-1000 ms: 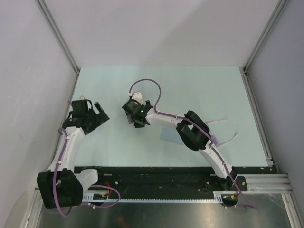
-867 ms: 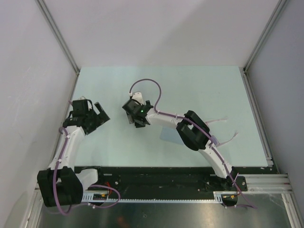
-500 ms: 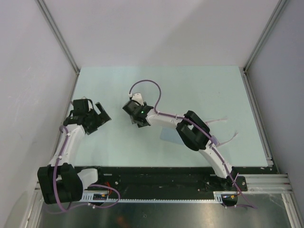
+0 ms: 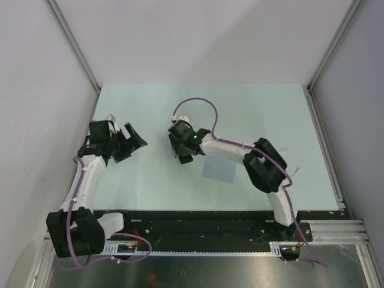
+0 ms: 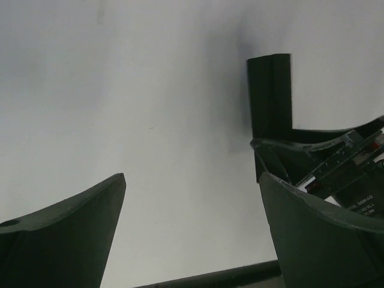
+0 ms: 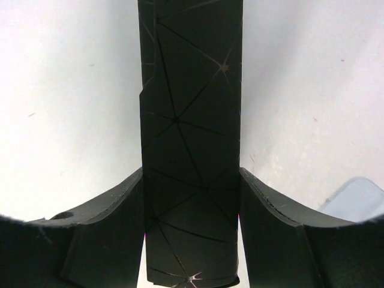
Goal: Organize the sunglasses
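Observation:
A black oblong case [image 6: 192, 108] with thin crease lines stands between my right gripper's fingers [image 6: 114, 222], which press against both of its long sides. In the top view this right gripper [image 4: 182, 151] is over the middle of the table, pointing down. My left gripper [image 4: 133, 141] is at the table's left side, its jaws wide apart with nothing between them. The left wrist view shows the left gripper [image 5: 192, 180] over bare table, with the case [image 5: 270, 96] and the right gripper's body [image 5: 336, 174] off to its right. The sunglasses are mostly hidden by my right arm.
A pale blue square cloth [image 4: 219, 170] lies flat just right of the right gripper, and one corner [image 6: 360, 195] shows in the right wrist view. Grey walls enclose the table [image 4: 258, 108] on three sides. A black rail [image 4: 204, 219] runs along the near edge.
My right gripper has closed onto the black case and shifted slightly right, its elbow swinging right. The left gripper has moved a little up and right, still open.

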You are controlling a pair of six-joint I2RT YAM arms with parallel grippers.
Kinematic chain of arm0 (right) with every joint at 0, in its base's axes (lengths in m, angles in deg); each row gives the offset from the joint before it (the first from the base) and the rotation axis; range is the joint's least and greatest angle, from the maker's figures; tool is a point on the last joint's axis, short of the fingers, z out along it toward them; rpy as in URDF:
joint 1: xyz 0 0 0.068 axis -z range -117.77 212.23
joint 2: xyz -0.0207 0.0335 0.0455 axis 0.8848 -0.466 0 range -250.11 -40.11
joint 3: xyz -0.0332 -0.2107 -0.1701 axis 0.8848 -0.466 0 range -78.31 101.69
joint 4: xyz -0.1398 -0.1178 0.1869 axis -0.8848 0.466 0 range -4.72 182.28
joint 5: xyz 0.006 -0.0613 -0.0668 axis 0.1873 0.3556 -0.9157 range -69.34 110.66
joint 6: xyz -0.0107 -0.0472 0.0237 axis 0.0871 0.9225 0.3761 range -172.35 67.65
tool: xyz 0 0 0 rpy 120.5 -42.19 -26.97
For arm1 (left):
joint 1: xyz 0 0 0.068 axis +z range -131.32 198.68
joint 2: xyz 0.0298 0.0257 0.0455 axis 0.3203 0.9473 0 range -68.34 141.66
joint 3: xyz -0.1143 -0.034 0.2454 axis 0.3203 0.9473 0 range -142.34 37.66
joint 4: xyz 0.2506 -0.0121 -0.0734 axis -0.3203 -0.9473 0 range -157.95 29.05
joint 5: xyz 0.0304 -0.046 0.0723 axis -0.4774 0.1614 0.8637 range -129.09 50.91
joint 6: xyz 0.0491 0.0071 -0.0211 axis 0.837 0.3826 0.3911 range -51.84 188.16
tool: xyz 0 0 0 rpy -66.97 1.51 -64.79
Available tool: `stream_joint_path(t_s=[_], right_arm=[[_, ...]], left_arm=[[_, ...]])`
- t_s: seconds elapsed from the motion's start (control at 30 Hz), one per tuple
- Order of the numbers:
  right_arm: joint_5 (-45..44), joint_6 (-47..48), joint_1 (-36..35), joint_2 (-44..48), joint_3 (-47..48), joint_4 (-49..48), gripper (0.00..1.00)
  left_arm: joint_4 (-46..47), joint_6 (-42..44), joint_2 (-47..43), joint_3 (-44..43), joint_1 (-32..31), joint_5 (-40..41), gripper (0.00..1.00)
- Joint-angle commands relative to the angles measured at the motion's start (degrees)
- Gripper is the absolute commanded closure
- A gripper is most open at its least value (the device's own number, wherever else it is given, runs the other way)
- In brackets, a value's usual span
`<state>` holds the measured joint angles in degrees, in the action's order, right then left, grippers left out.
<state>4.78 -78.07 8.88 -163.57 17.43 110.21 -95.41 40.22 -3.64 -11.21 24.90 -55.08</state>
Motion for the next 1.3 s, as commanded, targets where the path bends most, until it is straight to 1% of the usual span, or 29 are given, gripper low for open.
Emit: stream_joint_path(t_s=[0.0, 0.03, 0.07, 0.13, 0.17, 0.2, 0.3, 0.37, 0.43, 0.47, 0.5, 0.57, 0.63, 0.73, 0.8, 0.83, 0.87, 1.03, 1.07, 1.23, 1.27], right_arm=[[9.98, 2.77, 2.97, 13.40, -2.83, -2.07, 0.59], [11.03, 3.12, 3.42, 17.07, -3.45, -2.60, 0.59], [13.39, 3.82, 3.85, 18.68, -4.07, -2.95, 0.59], [14.99, 6.28, 4.82, 22.28, -5.82, -4.18, 0.57], [15.17, 7.25, 4.91, 25.69, -6.53, -4.79, 0.56], [15.26, 9.43, 4.91, 27.12, -7.14, -5.32, 0.55], [15.26, 12.08, 4.83, 31.69, -7.68, -6.47, 0.53], [15.18, 12.53, 4.56, 33.80, -7.68, -7.17, 0.53], [15.18, 12.71, 4.04, 36.61, -7.68, -7.87, 0.53], [15.26, 12.62, 3.95, 37.41, -7.68, -8.14, 0.53], [15.18, 12.36, 3.77, 39.15, -7.76, -8.31, 0.53], [15.00, 11.57, 3.77, 40.75, -7.94, -8.84, 0.52], [14.65, 11.65, 3.86, 42.59, -8.12, -8.84, 0.53], [14.82, 12.44, 3.86, 44.52, -8.12, -8.84, 0.52], [15.18, 13.41, 3.77, 45.23, -8.03, -8.84, 0.52], [15.26, 13.76, 3.68, 45.67, -8.12, -8.76, 0.52], [16.74, 14.20, 3.51, 45.85, -8.03, -8.67, 0.52], [16.58, 15.17, 3.16, 46.03, -8.03, -7.44, 0.52], [16.67, 15.25, 3.16, 46.03, -8.03, -7.26, 0.52], [17.37, 15.61, 3.07, 46.29, -8.21, -6.91, 0.52], [17.46, 15.61, 3.07, 46.20, -8.38, -6.74, 0.51]], left_arm=[[5.96, 1.76, -2.74, -3.00, 0.37, -17.29, 0.00], [7.02, 0.36, -3.18, -2.82, 0.20, -19.85, 0.00], [9.56, -0.52, -4.49, -2.73, -0.24, -24.92, 0.00], [12.73, -3.15, -6.34, -3.08, -1.20, -28.29, 0.00], [15.79, -4.04, -8.26, -3.60, -2.51, -29.79, 0.00], [17.39, -4.92, -9.50, -4.04, -3.22, -29.98, 0.00], [23.02, -8.17, -12.67, -6.94, -6.65, -28.05, 0.00], [27.05, -9.75, -13.20, -8.88, -9.98, -27.00, 0.00], [31.27, -12.64, -13.38, -9.49, -11.22, -27.25, 0.00], [37.12, -13.88, -13.38, -9.41, -12.10, -27.69, 0.00], [41.18, -17.46, -13.47, -8.80, -12.37, -28.30, 0.00], [49.36, -20.21, -13.47, -6.43, -13.42, -28.40, 0.00], [49.49, -20.04, -13.21, -5.81, -14.04, -24.64, 0.00], [49.57, -20.13, -12.42, -5.37, -15.09, -22.34, 0.00], [49.93, -19.61, -11.54, -5.80, -16.41, -22.16, 0.00], [50.01, -19.26, -10.84, -6.50, -18.07, -22.24, 0.00], [50.28, -19.17, -9.79, -6.86, -18.95, -21.63, 0.00], [52.74, -18.38, -7.76, -8.88, -23.52, -19.88, 0.00], [52.83, -18.29, -7.84, -8.88, -23.71, -18.22, 0.00], [53.53, -19.08, -8.11, -7.83, -23.88, -15.57, 0.00], [53.62, -19.25, -8.28, -7.74, -23.88, -15.13, 0.03]])
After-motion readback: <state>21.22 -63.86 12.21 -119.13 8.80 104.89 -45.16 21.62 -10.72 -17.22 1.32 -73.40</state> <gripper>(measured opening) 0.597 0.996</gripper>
